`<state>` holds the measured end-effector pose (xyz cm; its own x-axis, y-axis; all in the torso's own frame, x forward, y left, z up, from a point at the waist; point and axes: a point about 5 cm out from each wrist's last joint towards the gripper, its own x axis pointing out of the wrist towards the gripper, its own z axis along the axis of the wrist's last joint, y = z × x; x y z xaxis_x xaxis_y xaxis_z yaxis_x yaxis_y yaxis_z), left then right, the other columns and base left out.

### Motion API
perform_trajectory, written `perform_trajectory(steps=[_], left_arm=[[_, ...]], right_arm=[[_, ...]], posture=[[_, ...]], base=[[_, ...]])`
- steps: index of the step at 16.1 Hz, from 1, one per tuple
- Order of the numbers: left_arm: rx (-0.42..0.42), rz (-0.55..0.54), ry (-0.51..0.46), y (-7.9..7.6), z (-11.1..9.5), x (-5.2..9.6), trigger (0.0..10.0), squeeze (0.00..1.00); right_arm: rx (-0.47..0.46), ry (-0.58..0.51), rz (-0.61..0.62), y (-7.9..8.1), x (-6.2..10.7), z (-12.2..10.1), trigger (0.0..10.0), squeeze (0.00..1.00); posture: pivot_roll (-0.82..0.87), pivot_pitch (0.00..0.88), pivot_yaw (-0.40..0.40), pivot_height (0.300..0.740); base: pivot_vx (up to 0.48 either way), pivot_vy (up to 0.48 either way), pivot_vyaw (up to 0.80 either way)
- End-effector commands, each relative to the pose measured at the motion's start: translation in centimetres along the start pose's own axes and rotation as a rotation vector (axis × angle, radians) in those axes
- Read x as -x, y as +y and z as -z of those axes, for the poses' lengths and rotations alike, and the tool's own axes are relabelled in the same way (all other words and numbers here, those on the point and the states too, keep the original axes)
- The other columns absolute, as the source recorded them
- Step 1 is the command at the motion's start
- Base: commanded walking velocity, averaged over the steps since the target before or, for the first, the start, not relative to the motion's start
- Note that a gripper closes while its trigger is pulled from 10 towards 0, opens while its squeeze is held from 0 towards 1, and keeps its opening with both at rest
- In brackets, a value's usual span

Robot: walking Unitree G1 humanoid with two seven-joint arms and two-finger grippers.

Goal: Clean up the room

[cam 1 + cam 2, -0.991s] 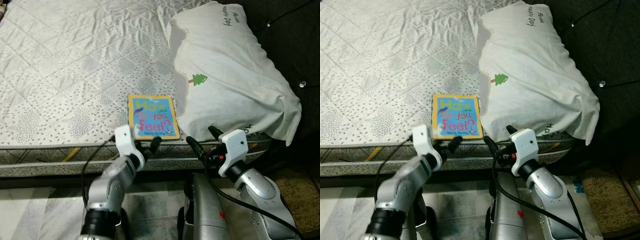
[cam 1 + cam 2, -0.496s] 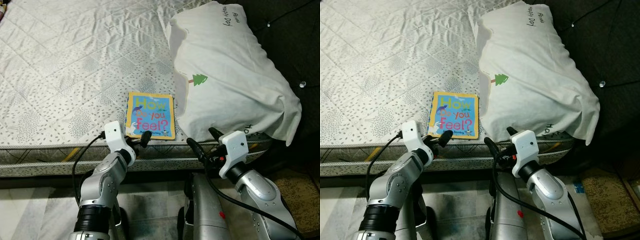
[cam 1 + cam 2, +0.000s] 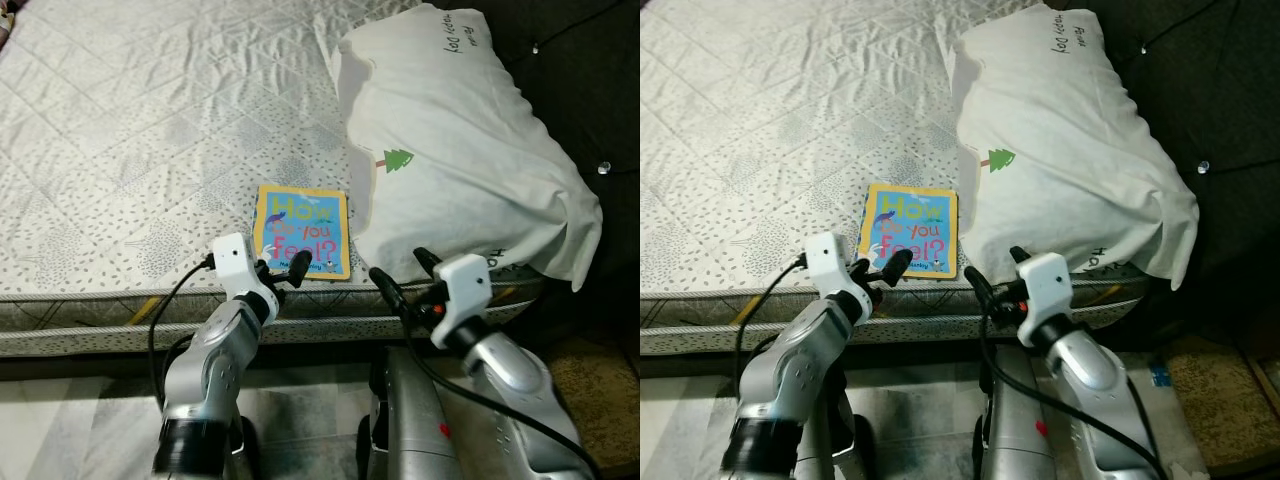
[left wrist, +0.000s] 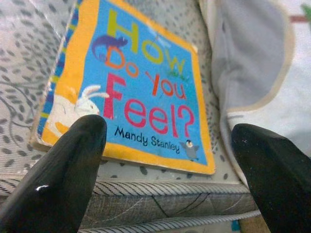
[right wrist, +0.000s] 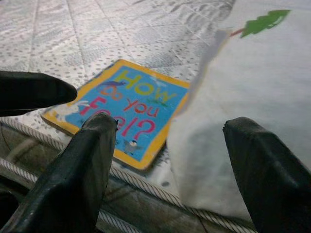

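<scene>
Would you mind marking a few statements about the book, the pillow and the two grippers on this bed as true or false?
1. The children's book lies flat on the mattress near its front edge. True.
2. The book's cover is face down. False: the cover is face up, reading "How Do You Feel?".
3. The white pillow sits to the robot's right of the book. True.
4. The left gripper is shut on the book. False: its fingers are open, at the book's near edge, not holding it.
5. The right gripper is resting on top of the pillow. False: it is open, at the mattress edge in front of the pillow.
</scene>
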<state>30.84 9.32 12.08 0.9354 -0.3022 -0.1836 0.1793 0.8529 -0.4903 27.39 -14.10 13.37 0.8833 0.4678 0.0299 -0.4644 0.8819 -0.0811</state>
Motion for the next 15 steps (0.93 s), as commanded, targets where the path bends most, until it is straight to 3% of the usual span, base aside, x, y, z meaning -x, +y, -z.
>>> perform_trajectory(steps=[1,3,5,6,8,10,12,15], left_arm=[[-0.013,-0.007,-0.008,-0.3,-0.1,0.5,10.0,0.00],[-0.026,-0.002,-0.053,-0.6,-0.4,1.0,10.0,0.00],[-0.042,-0.006,-0.171,-0.8,-1.4,1.7,10.0,0.00],[-0.091,-0.015,-0.252,-0.3,-2.3,2.2,10.0,0.00],[-0.170,-0.020,-0.312,0.2,-3.0,2.9,10.0,0.00],[-0.240,-0.044,-0.334,1.3,-3.4,3.6,10.0,0.00],[-0.266,-0.141,-0.332,3.3,-3.2,4.2,10.0,0.00],[-0.265,-0.174,-0.335,3.8,-2.8,4.4,10.0,0.00]], right_arm=[[-0.007,0.001,-0.002,0.3,-0.1,0.3,10.0,0.00],[-0.032,-0.010,0.007,0.5,-0.6,0.3,10.0,0.00],[-0.068,-0.024,0.031,0.9,-1.5,-0.2,10.0,0.00],[-0.096,-0.032,0.061,1.0,-2.0,-0.1,10.0,0.00],[-0.130,-0.024,0.108,1.0,-2.3,0.3,10.0,0.00],[-0.181,-0.052,0.144,1.0,-2.9,0.0,10.0,0.00],[-0.256,-0.125,0.231,-0.3,-3.6,-1.0,10.0,0.00],[-0.253,-0.156,0.275,-1.2,-4.3,-1.5,10.0,0.00]], posture=[[-0.05,0.171,-0.007,0.539],[-0.03,0.151,0.001,0.539],[-0.02,0.136,0.005,0.539],[-0.01,0.108,0.016,0.539],[0.00,0.088,0.026,0.539],[0.01,0.069,0.041,0.539],[0.02,0.049,0.059,0.543],[0.02,0.042,0.063,0.567]], base=[[0.000,0.000,0.00],[0.000,0.000,0.00],[0.000,0.000,0.00],[0.000,0.000,0.00],[0.000,0.000,0.00],[0.000,0.000,0.00],[0.000,0.000,0.00],[0.000,0.000,0.00]])
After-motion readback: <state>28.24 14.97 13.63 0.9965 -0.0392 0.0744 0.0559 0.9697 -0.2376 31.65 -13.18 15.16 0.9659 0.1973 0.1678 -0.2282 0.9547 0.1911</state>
